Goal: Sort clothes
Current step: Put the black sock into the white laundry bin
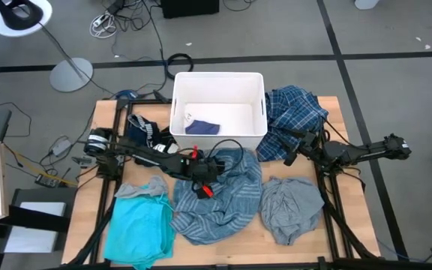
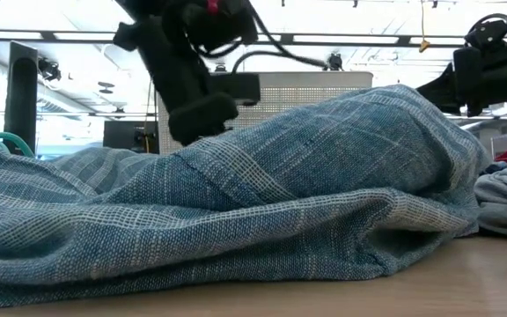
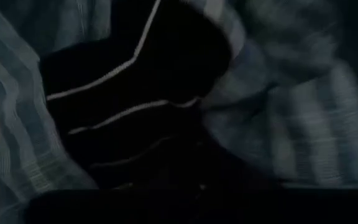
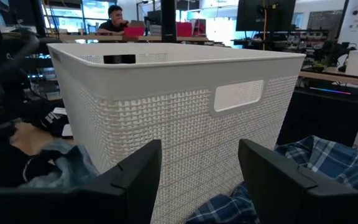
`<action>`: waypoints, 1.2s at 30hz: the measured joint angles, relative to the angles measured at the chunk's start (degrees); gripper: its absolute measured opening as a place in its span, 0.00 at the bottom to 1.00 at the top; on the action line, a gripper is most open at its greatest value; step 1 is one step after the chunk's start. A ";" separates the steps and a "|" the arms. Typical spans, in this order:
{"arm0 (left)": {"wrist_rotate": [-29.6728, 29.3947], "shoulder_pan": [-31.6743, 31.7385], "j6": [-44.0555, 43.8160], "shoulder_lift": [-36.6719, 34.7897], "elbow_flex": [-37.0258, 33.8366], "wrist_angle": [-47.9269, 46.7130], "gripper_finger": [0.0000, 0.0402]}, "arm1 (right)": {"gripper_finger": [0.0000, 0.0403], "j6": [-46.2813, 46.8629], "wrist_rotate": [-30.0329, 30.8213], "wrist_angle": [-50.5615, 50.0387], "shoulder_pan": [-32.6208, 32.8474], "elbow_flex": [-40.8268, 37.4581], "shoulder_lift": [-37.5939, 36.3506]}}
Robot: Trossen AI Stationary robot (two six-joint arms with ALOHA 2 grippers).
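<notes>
The blue-grey striped shirt (image 1: pixel 220 201) lies crumpled at the table's middle and fills the low view (image 2: pixel 262 202). My left gripper (image 1: pixel 203 177) is low over its far part and also shows in the low view (image 2: pixel 202 119). Its wrist view is filled by a dark piece with thin white stripes (image 3: pixel 123 93) lying on the striped shirt (image 3: pixel 291 106). My right gripper (image 4: pixel 199 155) is open and empty, above the navy-white plaid shirt (image 1: pixel 295 116), facing the white bin's right wall (image 4: pixel 185 106). The turquoise garment (image 1: pixel 137 229) and the plain grey garment (image 1: pixel 291 208) lie at the near edge.
The white bin (image 1: pixel 257 105) stands at the far middle with a dark blue piece (image 1: pixel 202 127) inside. More small dark striped pieces (image 1: pixel 145 133) lie to its left. A person sits in the room beyond the table (image 4: pixel 114 18).
</notes>
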 joint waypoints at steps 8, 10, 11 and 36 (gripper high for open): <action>-0.69 -0.79 3.55 -5.89 6.61 -2.41 0.01 | 0.54 0.00 0.02 -0.02 0.00 0.00 0.01; -0.74 -0.82 4.37 -6.90 7.64 -2.56 0.01 | 0.54 0.00 0.02 -0.04 0.00 0.00 -0.01; -0.74 -0.82 4.54 -7.38 8.07 -2.62 0.01 | 0.54 0.00 0.02 -0.04 0.00 0.00 0.01; -10.17 14.63 24.12 -15.15 32.29 -12.01 0.03 | 0.54 0.00 -0.01 0.22 0.01 0.00 0.02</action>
